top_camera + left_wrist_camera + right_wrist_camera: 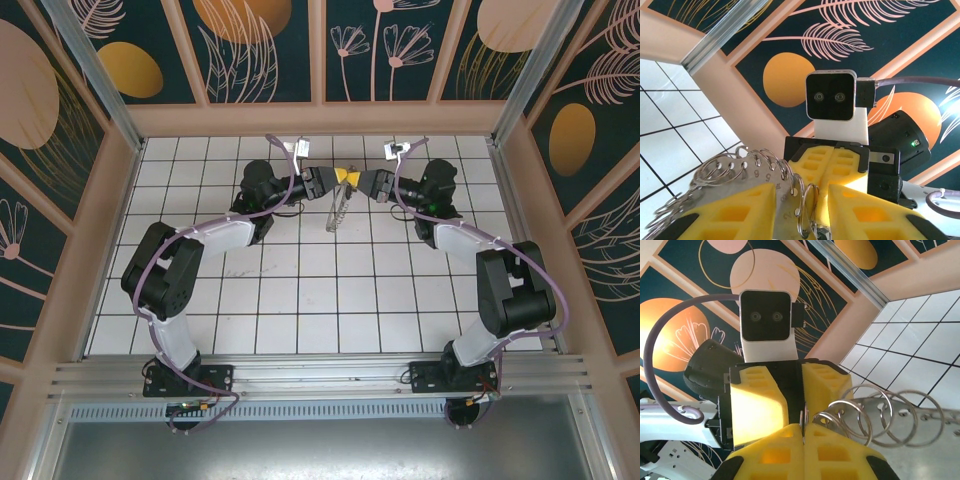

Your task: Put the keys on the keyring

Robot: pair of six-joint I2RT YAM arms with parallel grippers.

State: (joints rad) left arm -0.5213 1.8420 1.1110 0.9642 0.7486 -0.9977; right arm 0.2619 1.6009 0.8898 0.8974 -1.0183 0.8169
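At table's 12 o'clock end, raised: right gripper (803,432) pinched fully closed on thin loop of keyring (338,208), steadying it. Left gripper (801,202) faces it, jaws partway apart around ring bundle; clamp unclear. Bundle dangles toward 6 o'clock, likely presented for threading.

The keyring (880,415) is thin silver metal wire, very shiny and smooth. The flat strip (762,175) at the lower middle of the left wrist view is grey metal too, but duller. The yellow fingers (730,212) look like matt plastic, a bit grainy. The floor tiles (300,290) are white, smooth and glossy. The rail (320,372) along the bottom of the top view is dull, ribbed metal. The purple cable (651,360) looks smooth and rubbery.
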